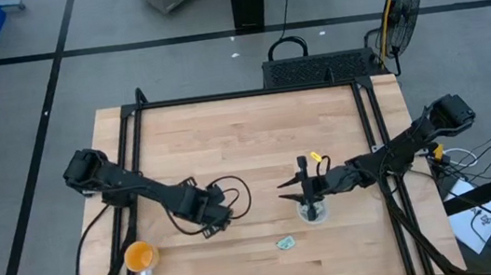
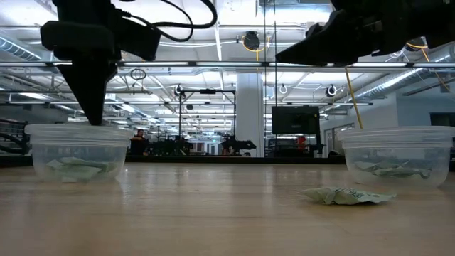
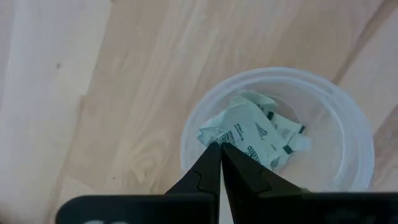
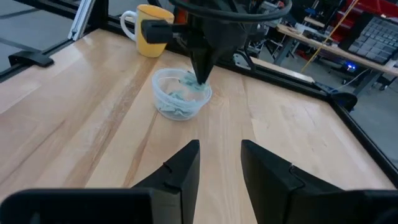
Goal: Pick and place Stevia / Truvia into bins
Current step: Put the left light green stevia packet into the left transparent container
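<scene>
Two clear cups stand on the wooden table. The left cup (image 2: pixel 75 153) (image 3: pixel 280 124) (image 4: pixel 180 93) holds several pale green and white Stevia packets (image 3: pixel 273 134). My left gripper (image 3: pixel 219 148) (image 2: pixel 92 117) (image 1: pixel 213 218) points down into it, shut on a packet. The right cup (image 1: pixel 312 211) (image 2: pixel 398 156) also holds packets. My right gripper (image 4: pixel 221 155) (image 1: pixel 294 186) hovers open, just beyond that cup's far side and above it, touching nothing. One crumpled packet (image 1: pixel 285 242) (image 2: pixel 346 195) lies flat on the table near the right cup. My left gripper pinches a Stevia packet by its edge (image 3: pixel 214 138) between the tips of its two fingers, coming from above and pointing down. The packet hangs below the fingertips inside the left cup, over the other packets lying there.
An orange cup (image 1: pixel 140 257) (image 4: pixel 149 22) stands near the table's near-left corner. A black frame (image 1: pixel 240 95) runs along the table's far edge and sides. Bare wood lies between the two cups and across the far half of the table.
</scene>
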Controlling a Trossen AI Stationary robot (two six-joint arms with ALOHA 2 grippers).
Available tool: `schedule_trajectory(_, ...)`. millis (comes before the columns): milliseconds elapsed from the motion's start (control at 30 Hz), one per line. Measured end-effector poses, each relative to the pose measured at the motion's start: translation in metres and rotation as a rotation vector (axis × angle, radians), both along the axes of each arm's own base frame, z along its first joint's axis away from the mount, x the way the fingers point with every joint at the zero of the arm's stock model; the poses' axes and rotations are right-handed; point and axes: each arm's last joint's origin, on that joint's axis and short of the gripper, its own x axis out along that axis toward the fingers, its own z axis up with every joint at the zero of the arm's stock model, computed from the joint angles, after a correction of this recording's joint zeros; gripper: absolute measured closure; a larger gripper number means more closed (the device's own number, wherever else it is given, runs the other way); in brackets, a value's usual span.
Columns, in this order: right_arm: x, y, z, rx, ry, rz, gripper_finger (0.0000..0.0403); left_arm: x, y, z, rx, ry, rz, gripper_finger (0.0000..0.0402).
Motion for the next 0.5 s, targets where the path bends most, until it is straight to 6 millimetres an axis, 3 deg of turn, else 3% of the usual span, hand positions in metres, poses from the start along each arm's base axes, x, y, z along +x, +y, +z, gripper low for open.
schedule_trajectory(267,-0.001,0.0,-0.003,0.038,0.032,-0.015,0.0291,0.003,-0.005,-0.017,-0.102,-0.061,-0.056,0.038)
schedule_trajectory(500,-0.001,-0.001,-0.004,0.037,0.034,-0.015,0.0291,-0.002,-0.003,-0.024,-0.082,-0.032,-0.073,0.038)
